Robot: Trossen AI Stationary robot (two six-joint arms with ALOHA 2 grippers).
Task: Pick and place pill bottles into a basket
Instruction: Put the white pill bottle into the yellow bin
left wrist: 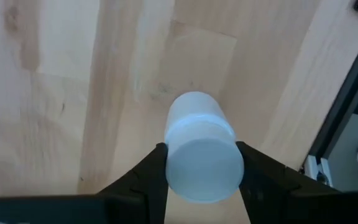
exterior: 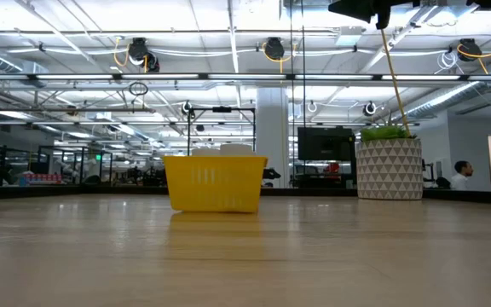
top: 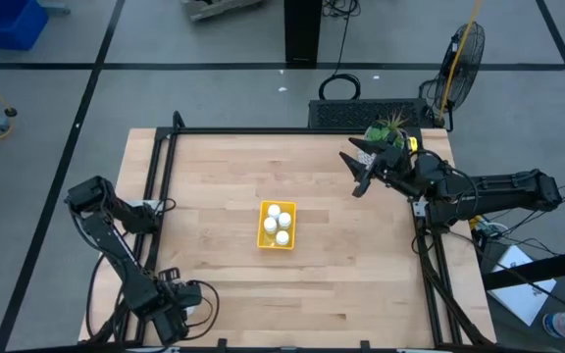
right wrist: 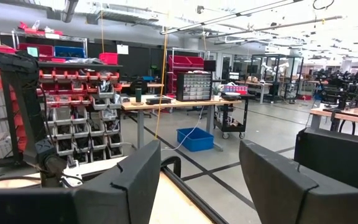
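Grey floor (top: 214, 39) with dark lines; red shelving (right wrist: 73, 93) and workbenches under ceiling lights.

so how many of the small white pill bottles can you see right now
5: four stand in the yellow basket, at and; the fifth is clamped in the left gripper. More may be hidden.

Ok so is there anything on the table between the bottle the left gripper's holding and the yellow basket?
Nothing visible. The left gripper is shut on a pill bottle at the table's near-left corner, and only bare wood lies between there and the basket. The potted plant stands far off that path.
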